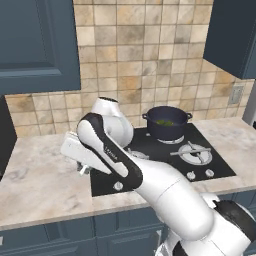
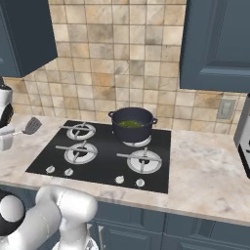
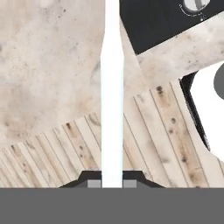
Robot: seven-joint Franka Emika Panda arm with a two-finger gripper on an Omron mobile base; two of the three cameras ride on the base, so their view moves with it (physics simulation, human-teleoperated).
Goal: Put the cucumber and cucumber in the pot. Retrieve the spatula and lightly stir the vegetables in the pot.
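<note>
My gripper (image 3: 112, 183) is shut on the spatula (image 3: 112, 109), whose long pale handle runs straight up the hand view from between the fingertips. In the right base view the spatula's grey slotted head (image 2: 32, 126) hangs over the counter left of the cooktop, beside my hand (image 2: 7, 138). The dark navy pot (image 1: 167, 122) stands on the back right burner, well to the right of the hand. Green cucumber pieces (image 2: 129, 124) lie inside the pot (image 2: 132, 125); I cannot tell them apart. In the left base view my own arm hides most of the gripper (image 1: 83, 169).
The black cooktop (image 2: 105, 156) has several burners and front knobs (image 2: 119, 179). Marble counter (image 1: 35, 185) spreads to either side. Dark blue wall cabinets (image 1: 35, 45) hang above. A steel appliance (image 2: 243, 134) stands at the far right. Wooden floor (image 3: 57, 162) shows below the counter edge.
</note>
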